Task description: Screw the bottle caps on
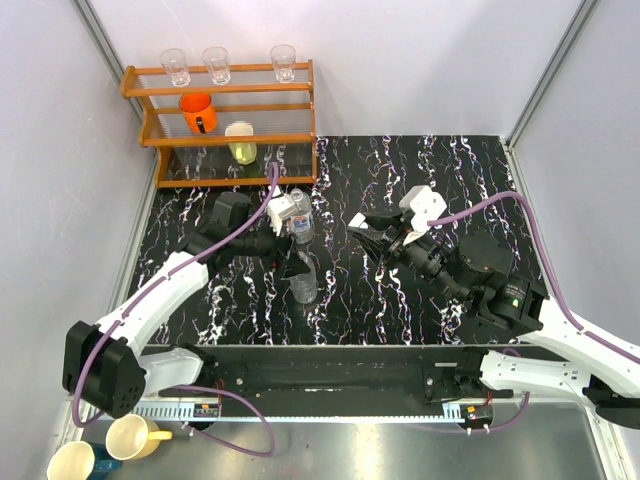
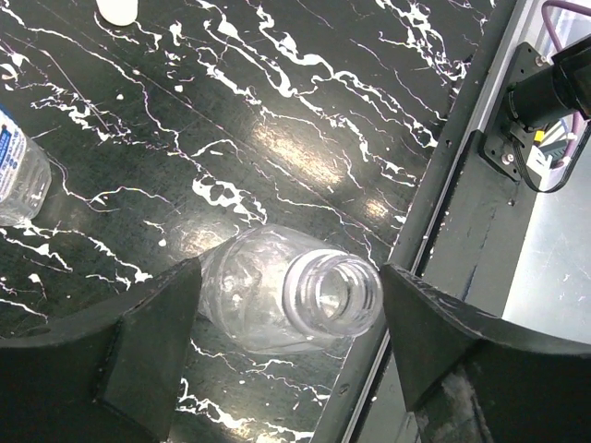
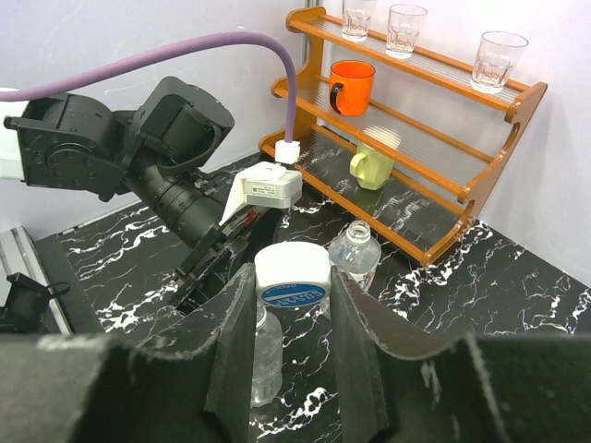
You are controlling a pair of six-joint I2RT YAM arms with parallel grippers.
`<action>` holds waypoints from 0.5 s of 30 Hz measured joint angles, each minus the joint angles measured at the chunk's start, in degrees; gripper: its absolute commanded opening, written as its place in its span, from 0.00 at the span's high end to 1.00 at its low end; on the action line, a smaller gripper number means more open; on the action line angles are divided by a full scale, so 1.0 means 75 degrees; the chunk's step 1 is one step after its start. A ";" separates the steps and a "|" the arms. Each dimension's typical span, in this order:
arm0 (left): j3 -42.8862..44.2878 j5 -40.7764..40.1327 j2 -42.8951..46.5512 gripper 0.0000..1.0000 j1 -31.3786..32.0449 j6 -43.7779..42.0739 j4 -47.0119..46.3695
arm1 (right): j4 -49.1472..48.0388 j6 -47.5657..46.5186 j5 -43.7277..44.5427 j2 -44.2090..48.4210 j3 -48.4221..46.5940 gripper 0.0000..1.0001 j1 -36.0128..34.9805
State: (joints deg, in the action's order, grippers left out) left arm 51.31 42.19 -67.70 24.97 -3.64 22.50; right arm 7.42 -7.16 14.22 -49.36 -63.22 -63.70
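The bottle cap (image 3: 292, 277), white with a blue top, is sitting pinched in my right gripper (image 3: 291, 295). The fingers are shut tight on its sides, and it's hanging off to the right of the bottles, not over either neck yet.

The open bottle (image 2: 249, 300) it's going on is standing mid-table toward the near side, with a labelled bottle (image 1: 300, 222) just far of it. My left gripper (image 2: 291, 277) is straddling the open one with its fingers wide and a gap showing on one side, so I'm not counting that as a grip.

I reckon the trick is clamping the body first, snug but not crushing the thin plastic. Then I'm bringing the cap in dead level over the mouth before twisting, since going in tilted is asking for cross-threading.

No spare cap is lying apart on the marble tabletop (image 1: 440, 170).
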 measured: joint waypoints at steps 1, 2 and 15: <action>0.0000 -0.0006 -0.0003 0.24 0.0023 0.0006 0.0000 | 0.0003 0.0006 0.0015 0.0000 0.0000 0.74 0.0000; 0.0003 -0.0012 -0.0006 0.28 0.0047 0.0009 -0.0003 | 0.0000 0.0020 0.0026 0.0000 0.0000 0.74 0.0000; 0.0460 -0.1719 -0.0294 0.63 0.0953 -0.0181 -0.0061 | 0.0085 0.0210 0.0090 0.0020 0.0000 0.74 0.0000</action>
State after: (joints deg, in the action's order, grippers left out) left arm 54.76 29.30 -69.91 32.12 -4.99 22.04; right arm 8.05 -5.58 14.90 -49.21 -63.22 -63.70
